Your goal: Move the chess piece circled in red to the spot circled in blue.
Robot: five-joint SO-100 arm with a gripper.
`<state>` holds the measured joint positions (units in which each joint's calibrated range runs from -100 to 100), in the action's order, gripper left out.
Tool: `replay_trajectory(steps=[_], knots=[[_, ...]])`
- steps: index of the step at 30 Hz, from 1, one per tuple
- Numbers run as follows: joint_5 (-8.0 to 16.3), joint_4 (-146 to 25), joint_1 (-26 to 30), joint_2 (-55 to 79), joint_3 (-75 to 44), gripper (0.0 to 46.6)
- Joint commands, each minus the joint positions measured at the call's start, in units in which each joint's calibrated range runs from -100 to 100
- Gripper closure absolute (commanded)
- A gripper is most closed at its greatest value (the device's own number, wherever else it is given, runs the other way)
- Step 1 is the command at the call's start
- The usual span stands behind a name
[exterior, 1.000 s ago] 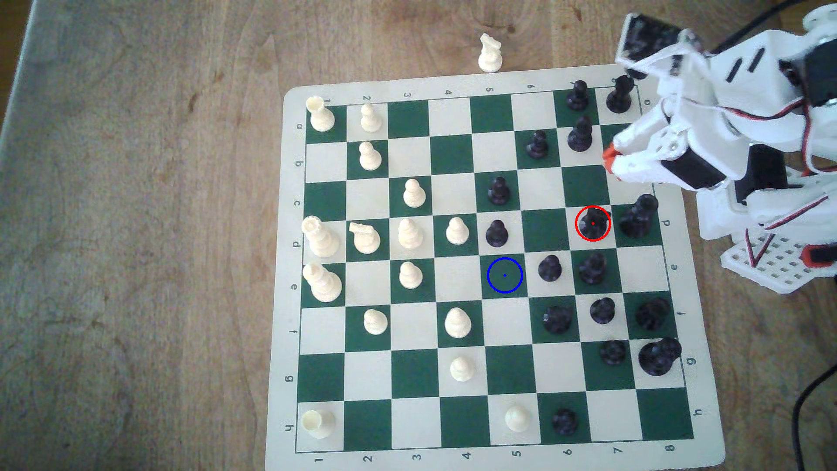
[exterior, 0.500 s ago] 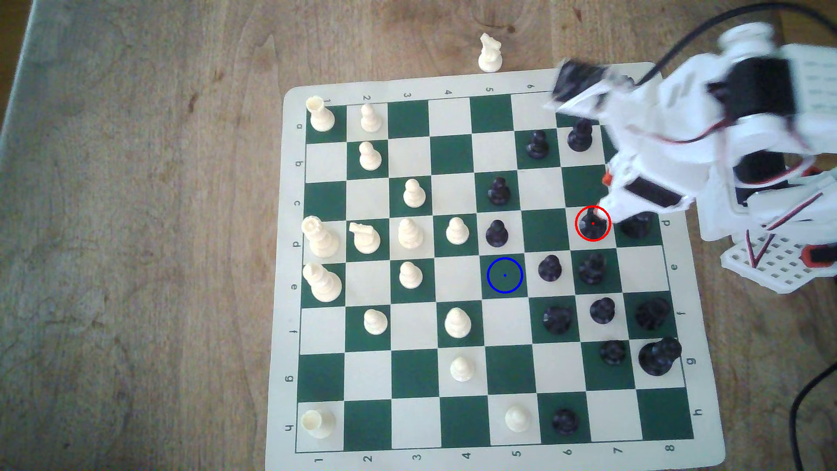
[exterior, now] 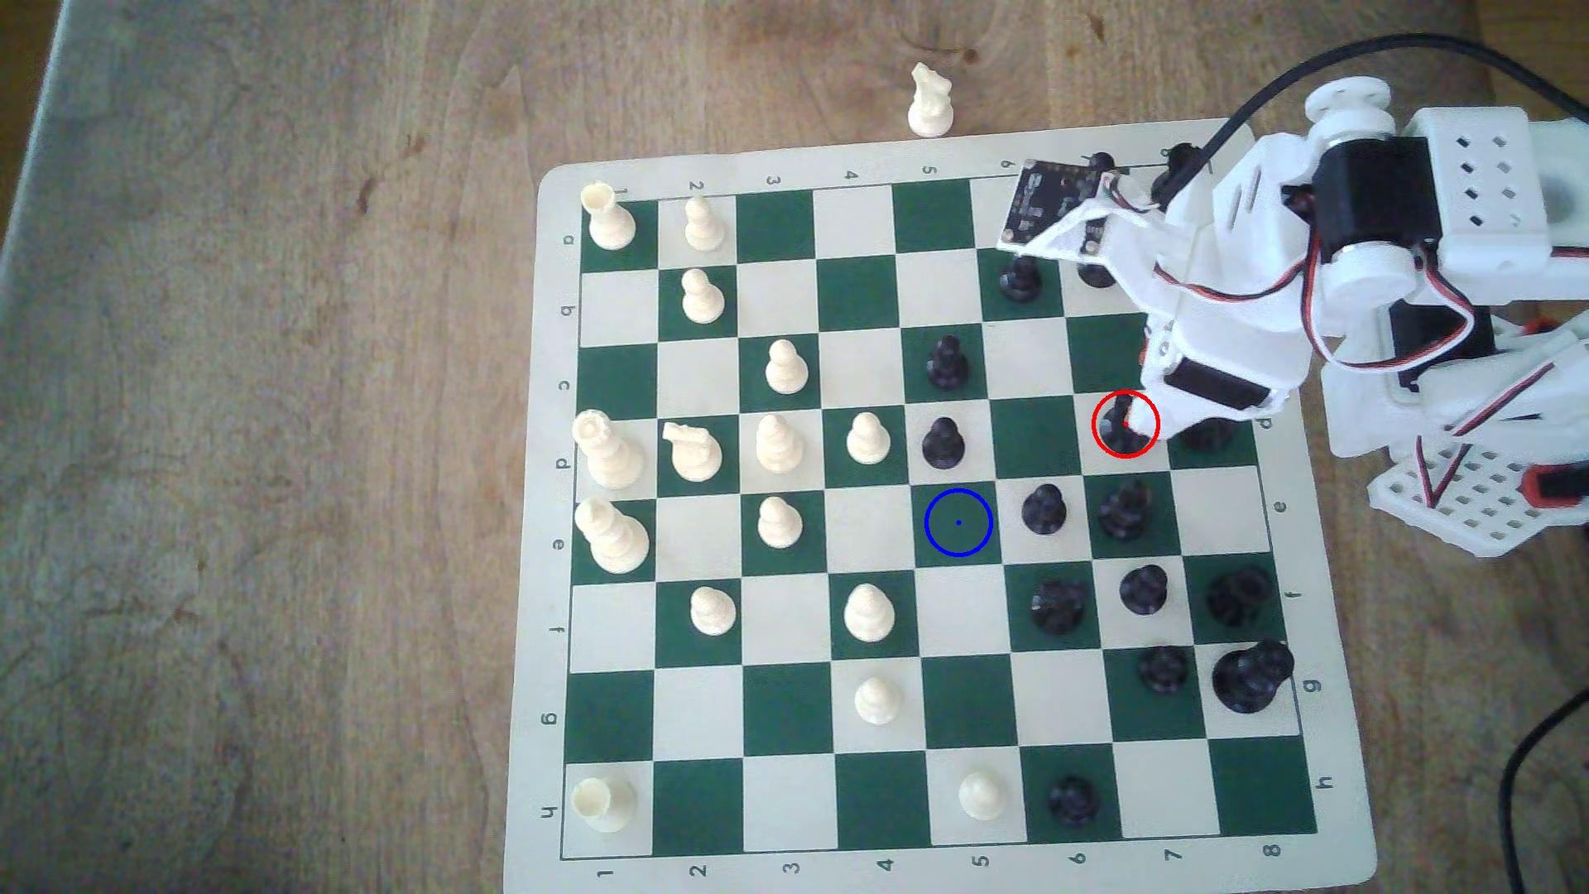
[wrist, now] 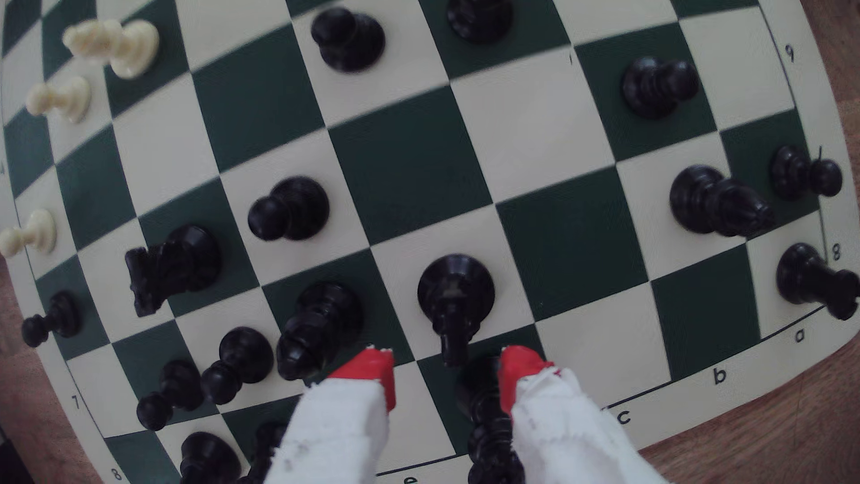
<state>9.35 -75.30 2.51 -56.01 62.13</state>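
While the white arm [exterior: 1273,284] reaches in from the exterior view's right over the board [exterior: 937,868], its gripper [wrist: 446,367] hangs just above the piece [exterior: 1115,425]. This piece is black and stands upright on a cream square, inside a red ring, in the row marked d and the column marked 7. In the exterior view a white finger covers the right part of the red ring, so part of the piece is hidden there.

In the wrist view the two fingers [wrist: 367,372] have red tips and stand clearly apart, with a wide gap between them. They hold nothing. The top of the piece [wrist: 455,291] points into this gap, but the tips do not touch it as far as I can tell. One tip is near a taller black piece [wrist: 321,321] on the next green square, and the other tip is partly in front of another black piece [wrist: 488,419].

The spot [exterior: 958,522] is a green square with a blue ring and a centre dot, in row e, column 5. It is bare. A black pawn [exterior: 1044,509] stands on the square just beside it to the exterior view's right, and another pawn [exterior: 942,443] stands on the square just above it in that view. The spot is well apart from the gripper.
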Motion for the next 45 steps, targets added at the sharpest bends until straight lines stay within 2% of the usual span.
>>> replay_trajectory(steps=[1, 15, 30, 40, 43, 45], knots=[[-0.6, 1.5, -0.2, 0.8, 0.3, 34.0], [-1.6, 7.8, -1.3, 4.7, 3.8, 33.8], [-1.2, 13.0, -0.7, 7.5, 6.3, 35.2], [-1.2, 13.1, 0.0, 8.0, 6.9, 36.9], [-1.1, 13.1, 0.4, 8.0, 7.0, 38.2], [-1.1, 13.0, 0.5, 8.0, 7.0, 40.6]])
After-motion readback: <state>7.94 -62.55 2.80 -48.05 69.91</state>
